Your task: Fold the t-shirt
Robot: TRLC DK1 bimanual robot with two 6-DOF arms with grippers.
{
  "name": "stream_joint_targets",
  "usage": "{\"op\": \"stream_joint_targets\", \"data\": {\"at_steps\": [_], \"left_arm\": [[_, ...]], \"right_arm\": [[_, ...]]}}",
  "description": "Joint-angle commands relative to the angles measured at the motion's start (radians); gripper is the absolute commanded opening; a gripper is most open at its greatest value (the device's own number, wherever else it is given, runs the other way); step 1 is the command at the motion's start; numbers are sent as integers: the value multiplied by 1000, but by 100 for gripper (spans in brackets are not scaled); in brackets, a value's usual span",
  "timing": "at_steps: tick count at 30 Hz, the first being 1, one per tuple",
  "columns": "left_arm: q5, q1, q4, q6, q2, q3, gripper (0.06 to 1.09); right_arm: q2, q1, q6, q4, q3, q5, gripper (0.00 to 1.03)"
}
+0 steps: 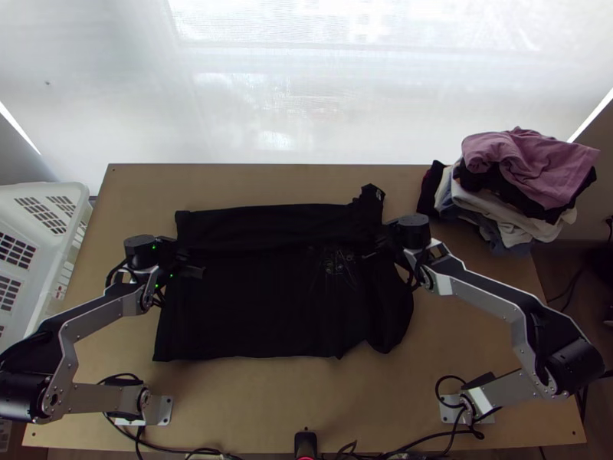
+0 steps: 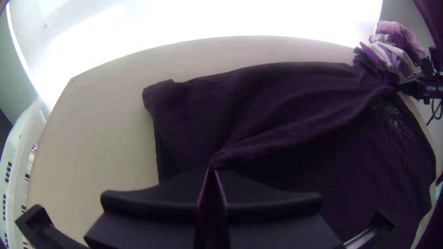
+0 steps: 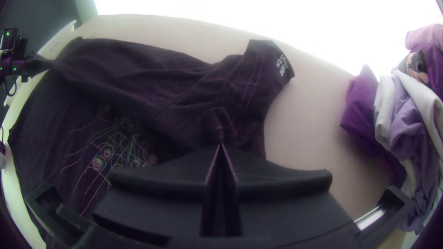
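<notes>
- Leftmost, past the table's [image 1: 268, 402] left edge, stands a white basket [image 1: 73, 230].
- Next, my left arm [image 1: 96, 316] bends outward at its elbow, its forearm slanting back in over the table. My left gripper [image 2: 211, 169] has its fingers pressed together on a pinch of cloth near the left end of the black t-shirt [image 1: 253, 307].
- Between my two claws lies the shirt, mostly spread, its long axis running left to right. A loose fold stretches from claw to claw, roughly along that axis; the far strip lies beyond it, the broad body towards my bases. (I judge the coming move to be both claws carrying the fold across this axis, each tending its own nearer end.)
- Further right, my right gripper [image 3: 221, 145] is also closed on cloth, just nearer my bases than the sleeve [image 3: 267, 60] with pale lettering. My right arm [image 1: 486, 299] mirrors the left, elbow out, forearm angled inward.
- Rightmost, well apart from the shirt's body, sits a heap of clothes [image 1: 529, 172].
</notes>
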Motion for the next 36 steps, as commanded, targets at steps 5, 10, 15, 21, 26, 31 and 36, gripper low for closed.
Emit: {"op": "stream_joint_targets", "data": {"at_steps": [5, 10, 15, 21, 26, 31, 36], "left_arm": [[-7, 43, 4, 17, -7, -21, 9], [-10, 69, 15, 32, 7, -29, 9], [-17, 65, 21, 34, 21, -24, 9], [-31, 57, 24, 40, 44, -18, 11], [-30, 59, 2, 46, 40, -9, 44], [-19, 60, -149, 46, -88, 7, 68], [107, 74, -521, 41, -295, 86, 81]], "right_arm": [[-17, 0, -1, 9, -29, 1, 3], [-40, 0, -1, 9, -53, 1, 3], [-50, 2, -1, 9, -52, 1, 3], [-53, 7, -2, 9, -52, 0, 10], [-60, 17, 1, -29, -43, 0, 82], [-112, 19, -5, -77, -26, 0, 98], [-201, 16, -8, -163, -4, 0, 98]]}}
